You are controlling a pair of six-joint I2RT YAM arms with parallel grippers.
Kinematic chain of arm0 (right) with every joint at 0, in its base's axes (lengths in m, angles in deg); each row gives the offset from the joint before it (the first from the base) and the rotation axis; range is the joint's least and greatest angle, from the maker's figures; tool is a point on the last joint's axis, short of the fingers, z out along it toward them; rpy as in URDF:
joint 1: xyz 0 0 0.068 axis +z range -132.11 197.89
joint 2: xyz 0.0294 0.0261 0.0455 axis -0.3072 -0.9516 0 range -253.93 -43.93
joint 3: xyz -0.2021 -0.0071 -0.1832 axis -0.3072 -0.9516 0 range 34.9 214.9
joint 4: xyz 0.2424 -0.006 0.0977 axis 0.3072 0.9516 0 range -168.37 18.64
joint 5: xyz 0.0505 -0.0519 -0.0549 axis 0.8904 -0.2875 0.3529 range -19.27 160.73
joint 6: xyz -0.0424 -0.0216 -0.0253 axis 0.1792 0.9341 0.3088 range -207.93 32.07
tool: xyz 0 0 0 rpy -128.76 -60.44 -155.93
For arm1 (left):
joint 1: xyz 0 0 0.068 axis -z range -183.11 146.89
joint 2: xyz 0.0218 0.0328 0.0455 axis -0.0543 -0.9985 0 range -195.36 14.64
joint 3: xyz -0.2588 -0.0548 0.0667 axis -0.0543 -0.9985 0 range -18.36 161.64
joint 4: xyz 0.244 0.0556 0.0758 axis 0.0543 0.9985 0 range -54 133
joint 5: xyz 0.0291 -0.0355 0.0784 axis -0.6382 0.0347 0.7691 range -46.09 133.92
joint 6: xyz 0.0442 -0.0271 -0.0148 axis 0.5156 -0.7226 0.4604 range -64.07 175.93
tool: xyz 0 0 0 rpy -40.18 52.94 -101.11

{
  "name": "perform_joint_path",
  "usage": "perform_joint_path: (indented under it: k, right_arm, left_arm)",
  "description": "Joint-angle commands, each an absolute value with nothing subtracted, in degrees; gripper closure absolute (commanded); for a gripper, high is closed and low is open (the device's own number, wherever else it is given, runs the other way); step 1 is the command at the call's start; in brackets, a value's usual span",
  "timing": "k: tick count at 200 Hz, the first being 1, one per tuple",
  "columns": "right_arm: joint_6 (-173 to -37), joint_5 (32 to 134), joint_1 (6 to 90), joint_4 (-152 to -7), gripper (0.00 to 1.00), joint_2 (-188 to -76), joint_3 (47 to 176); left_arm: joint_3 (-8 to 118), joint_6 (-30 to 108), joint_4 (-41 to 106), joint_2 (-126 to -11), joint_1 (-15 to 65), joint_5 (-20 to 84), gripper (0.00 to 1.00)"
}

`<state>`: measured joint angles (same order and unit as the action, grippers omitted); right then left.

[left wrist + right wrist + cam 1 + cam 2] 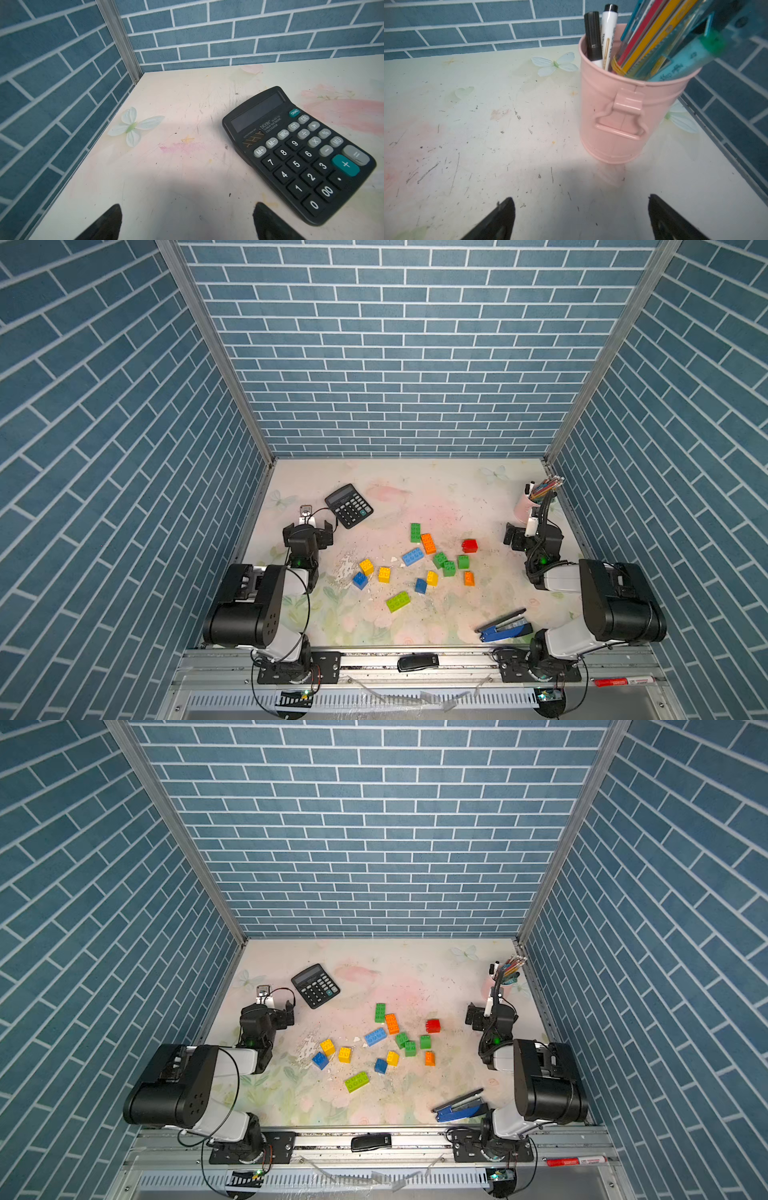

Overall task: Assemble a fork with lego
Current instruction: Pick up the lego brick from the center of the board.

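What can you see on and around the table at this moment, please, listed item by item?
lego bricks: fourteen visible; four green, three yellow, three blue, two orange, one red, one lime; loose at mid-table.
calculator: one, black, far left of the table.
pen pot: one, pink, holding pens and markers, far right corner.
stapler: one, blue, near right of the table.
small device: one, black, on the front rail.
marker: one, red, at the rail's right end.
table: one, pale floral, scuffed.
left fingers: two, black, open, empty, beside the calculator.
right fingers: two, black, open, empty, facing the pen pot.
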<state>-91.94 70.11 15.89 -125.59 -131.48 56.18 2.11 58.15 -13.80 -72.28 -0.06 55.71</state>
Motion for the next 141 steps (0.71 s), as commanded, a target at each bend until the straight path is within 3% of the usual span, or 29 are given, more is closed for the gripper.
perform_joint_path:
  k: [1,141]
  right_arm:
    - [-89.90,70.48,15.63,-127.15,0.01,-132.16,57.58]
    - [-89.98,70.25,15.57,-127.42,0.01,-132.04,57.43]
  left_arm:
    - [3.21,58.73,-14.72,-72.90,0.32,56.01,0.01]
    - [2.96,58.98,-15.19,-72.81,0.24,55.16,0.00]
